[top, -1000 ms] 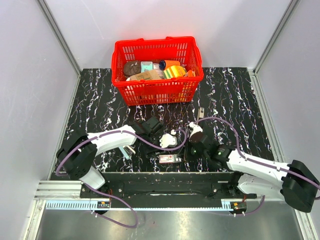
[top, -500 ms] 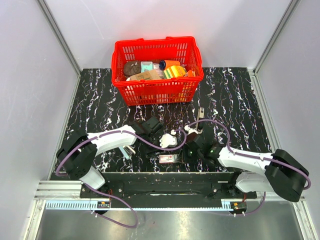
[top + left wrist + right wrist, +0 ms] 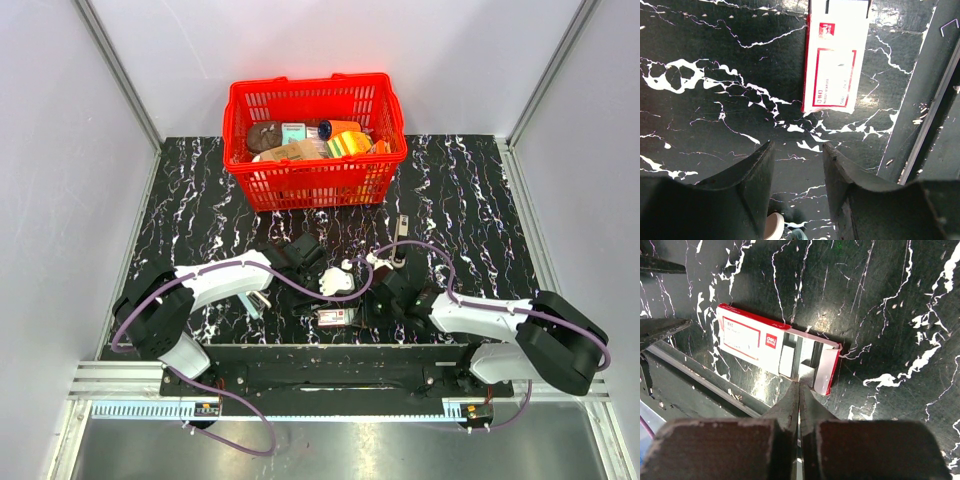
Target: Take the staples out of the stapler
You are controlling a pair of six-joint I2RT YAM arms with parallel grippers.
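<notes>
The stapler (image 3: 338, 281), long and thin, sits right of centre on the table behind my right gripper. In the left wrist view a white and teal bit of something else (image 3: 776, 229) shows low beyond the jaws of my left gripper (image 3: 798, 145), which stand partly apart with nothing between them. The white-and-red carton (image 3: 751, 340) lies flat beyond them, its end open on grey staple strips (image 3: 789, 360). My right gripper (image 3: 799, 383) is shut, its tips touching that open end, with nothing visible between them.
A red basket (image 3: 315, 185) full of goods stands at the back centre. The table's near edge rail (image 3: 695, 375) runs just beside the carton. Purple cables loop over both arms.
My right gripper has moved left and down to the carton's open end and finished closing. The left arm and the stapler have stayed still.
</notes>
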